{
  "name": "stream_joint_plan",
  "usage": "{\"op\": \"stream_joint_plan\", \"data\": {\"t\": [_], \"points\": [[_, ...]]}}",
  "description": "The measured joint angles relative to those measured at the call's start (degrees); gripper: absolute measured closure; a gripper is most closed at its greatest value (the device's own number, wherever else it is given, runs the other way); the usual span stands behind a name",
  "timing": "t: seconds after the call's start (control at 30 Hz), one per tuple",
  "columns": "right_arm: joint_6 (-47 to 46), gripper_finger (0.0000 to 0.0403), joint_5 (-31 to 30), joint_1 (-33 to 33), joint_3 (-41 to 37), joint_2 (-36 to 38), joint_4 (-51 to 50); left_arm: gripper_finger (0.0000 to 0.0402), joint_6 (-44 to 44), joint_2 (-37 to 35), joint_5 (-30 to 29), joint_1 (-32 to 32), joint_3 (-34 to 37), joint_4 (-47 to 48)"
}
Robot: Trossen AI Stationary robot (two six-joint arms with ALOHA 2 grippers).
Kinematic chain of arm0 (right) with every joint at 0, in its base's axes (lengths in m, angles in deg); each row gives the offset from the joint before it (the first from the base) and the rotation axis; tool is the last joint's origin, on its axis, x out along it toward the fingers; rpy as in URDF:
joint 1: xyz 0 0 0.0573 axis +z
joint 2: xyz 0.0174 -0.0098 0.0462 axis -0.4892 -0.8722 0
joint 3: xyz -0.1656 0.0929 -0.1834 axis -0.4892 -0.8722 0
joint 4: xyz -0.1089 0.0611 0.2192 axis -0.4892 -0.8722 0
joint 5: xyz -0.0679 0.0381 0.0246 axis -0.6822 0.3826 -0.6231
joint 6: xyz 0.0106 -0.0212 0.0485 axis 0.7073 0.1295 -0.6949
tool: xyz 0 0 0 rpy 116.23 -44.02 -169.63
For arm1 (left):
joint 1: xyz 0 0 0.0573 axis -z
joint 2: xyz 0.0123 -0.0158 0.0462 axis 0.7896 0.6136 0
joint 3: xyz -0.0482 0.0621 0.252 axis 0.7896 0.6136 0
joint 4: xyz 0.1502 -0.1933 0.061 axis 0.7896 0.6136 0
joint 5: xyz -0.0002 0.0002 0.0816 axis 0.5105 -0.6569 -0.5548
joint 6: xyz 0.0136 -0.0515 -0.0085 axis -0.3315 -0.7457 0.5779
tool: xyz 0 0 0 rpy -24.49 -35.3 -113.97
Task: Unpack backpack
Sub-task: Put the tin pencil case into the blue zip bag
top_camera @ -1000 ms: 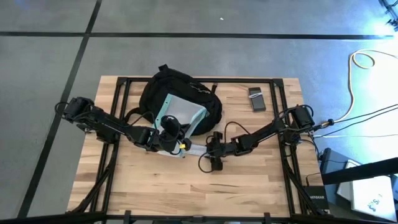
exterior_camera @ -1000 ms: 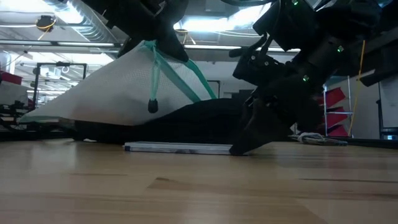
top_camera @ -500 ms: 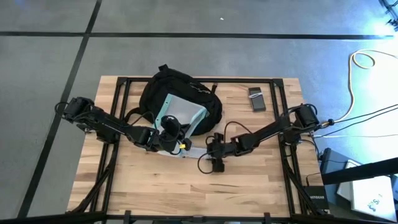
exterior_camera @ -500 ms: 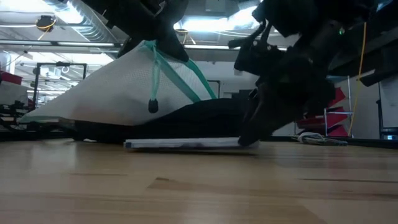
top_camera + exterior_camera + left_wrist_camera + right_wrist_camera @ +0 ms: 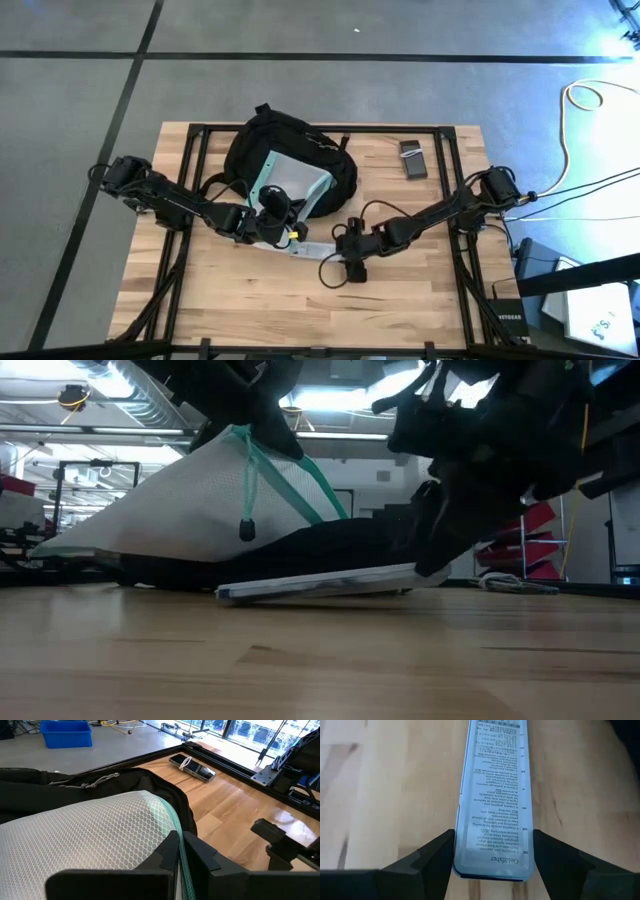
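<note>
On top of the backpack (image 5: 290, 150), a mesh pouch (image 5: 290, 180), left hand (image 5: 177, 851) pinching.

1. On the flat pale-blue case (image 5: 493, 800), at the lower centre of the right wrist view, the word "Goldfaber" is read, printed upside down.
2. Above it, small multilingual print is seen, too fine to be read.

backpack (image 5: 290, 150) part-covered by pouch (image 5: 290, 180)
</note>
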Motion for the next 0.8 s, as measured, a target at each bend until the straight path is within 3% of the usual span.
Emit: {"op": "stream_joint_plan", "data": {"t": [0.6,0.8], "points": [[0.03,0.0167,-1.37,0.63,9.19,0.44,-19.42,0.0396,0.0,0.0,-0.02,0.0,0.0,0.02],[0.6,0.0167,-4.68,0.65,11.25,4.72,-24.11,0.0396,0.0,0.0,-0.02,0.0,0.0,-0.02]]}}
